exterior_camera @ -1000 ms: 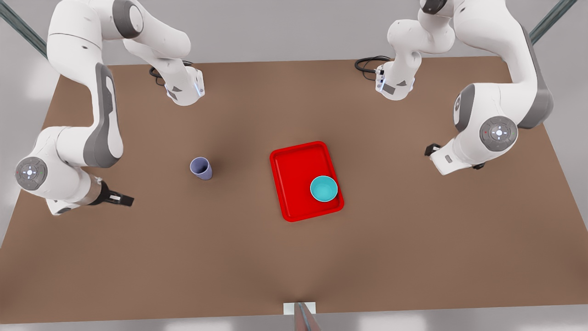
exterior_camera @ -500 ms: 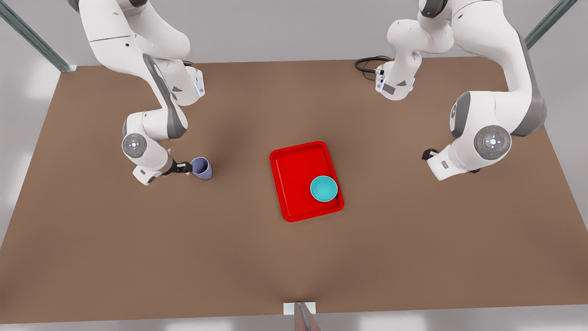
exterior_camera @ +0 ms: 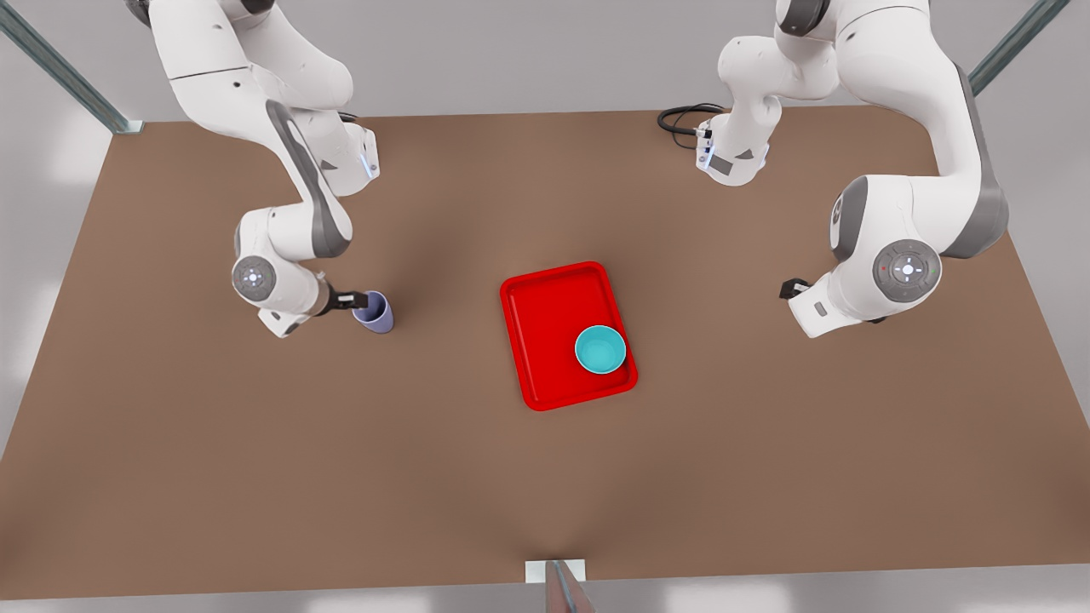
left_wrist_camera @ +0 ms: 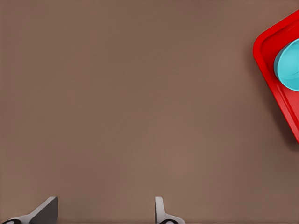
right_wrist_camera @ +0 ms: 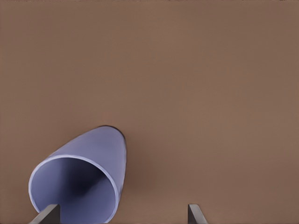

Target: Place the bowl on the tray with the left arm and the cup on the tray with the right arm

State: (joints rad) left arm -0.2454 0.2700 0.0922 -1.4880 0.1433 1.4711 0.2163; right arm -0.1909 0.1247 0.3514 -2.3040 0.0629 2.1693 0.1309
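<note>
My right gripper [exterior_camera: 356, 300] is spread at the cup [exterior_camera: 374, 312], which stands on the table [exterior_camera: 255, 477] at 9 o'clock of the tray [exterior_camera: 545, 294]. It looks light, stiff and slick; I'd pinch the rim wall. The bowl [exterior_camera: 600, 349] sits in the tray; my left gripper [exterior_camera: 792, 288] waits, spread.

A plain brown desk [exterior_camera: 426, 477] is filling most of the front view, its matte top lying evenly lit with a soft darker patch spreading across the middle. Pale grey floor [exterior_camera: 34, 255] is showing around its edges. Two metal struts [exterior_camera: 64, 81] are slanting in at the far corners. A black cable [exterior_camera: 681, 119] is coiling on the desk's far edge. A small white bracket [exterior_camera: 555, 570] is sitting at the near edge.
</note>
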